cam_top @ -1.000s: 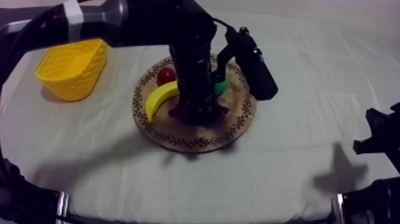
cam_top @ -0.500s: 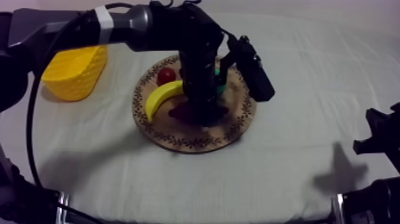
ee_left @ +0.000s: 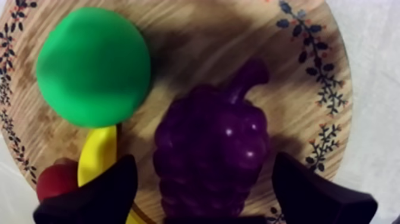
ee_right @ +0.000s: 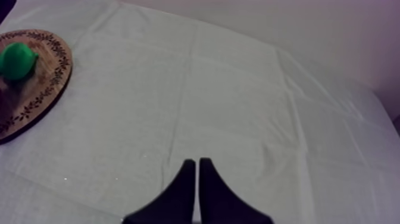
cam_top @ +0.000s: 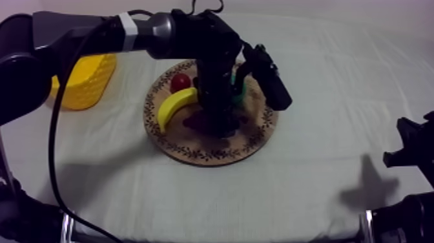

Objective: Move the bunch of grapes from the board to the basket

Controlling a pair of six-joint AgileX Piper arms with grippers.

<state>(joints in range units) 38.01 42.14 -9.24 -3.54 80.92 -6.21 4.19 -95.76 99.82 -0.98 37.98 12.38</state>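
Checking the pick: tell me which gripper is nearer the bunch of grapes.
Left. The left gripper, open, straddles the bunch of grapes; the right gripper rests shut over cloth, away from the wooden board.

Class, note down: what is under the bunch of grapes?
The bunch of grapes lies on the round wooden board; bare wood and patterned rim show around it. The patch directly beneath the grapes is covered and cannot be seen.

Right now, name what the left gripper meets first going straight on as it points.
The bunch of grapes, between the open fingers of the left gripper; beneath it, probably, the wooden board.
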